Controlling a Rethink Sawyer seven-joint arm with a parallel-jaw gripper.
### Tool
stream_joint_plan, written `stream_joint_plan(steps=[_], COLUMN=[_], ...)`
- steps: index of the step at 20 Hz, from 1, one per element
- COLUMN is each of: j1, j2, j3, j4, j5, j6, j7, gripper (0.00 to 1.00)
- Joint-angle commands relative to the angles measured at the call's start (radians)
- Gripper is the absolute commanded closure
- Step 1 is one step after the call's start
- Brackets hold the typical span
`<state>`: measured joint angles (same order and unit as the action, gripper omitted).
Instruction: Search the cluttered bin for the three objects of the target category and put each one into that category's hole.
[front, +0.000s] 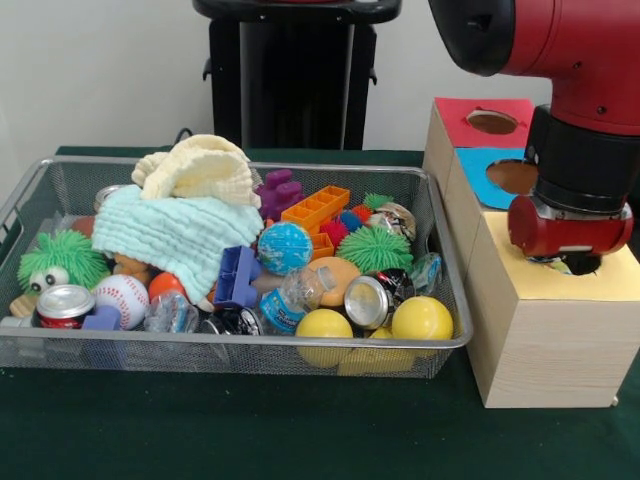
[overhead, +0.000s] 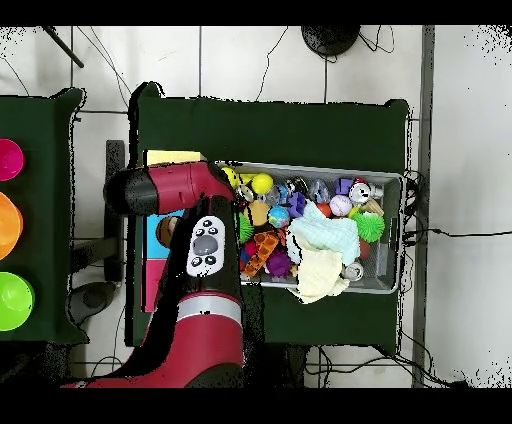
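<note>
Front view: your arm (front: 570, 150) hangs right over the yellow box's hole (front: 575, 265), the gripper hidden behind the red wrist, so whether it's spread or pinching a cloth can't be told; I'd judge this the drop step, so stay centred on the hole and release straight down, clear of the rim. No polka-dot cloth shows in the bin (front: 445, 340), only the mint cloth (front: 165, 235) and cream cloth (front: 200, 170), so any left are likely buried under those. Overhead view: the arm (overhead: 175, 188) covers the yellow box (overhead: 172, 158) beside the bin (overhead: 395, 180), and still no dotted cloth is visible.
</note>
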<state>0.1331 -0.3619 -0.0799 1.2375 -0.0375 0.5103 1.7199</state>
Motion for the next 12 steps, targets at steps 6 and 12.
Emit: stream_joint_plan(steps=[6,12], j1=[-0.045,-0.037], j2=[0.171,0.16], j3=[0.004,-0.005], j4=[0.073,0.074], j5=[-0.008,-0.004], j6=[-0.139,-0.117], j7=[0.209,0.21], gripper=[1.0,1.0])
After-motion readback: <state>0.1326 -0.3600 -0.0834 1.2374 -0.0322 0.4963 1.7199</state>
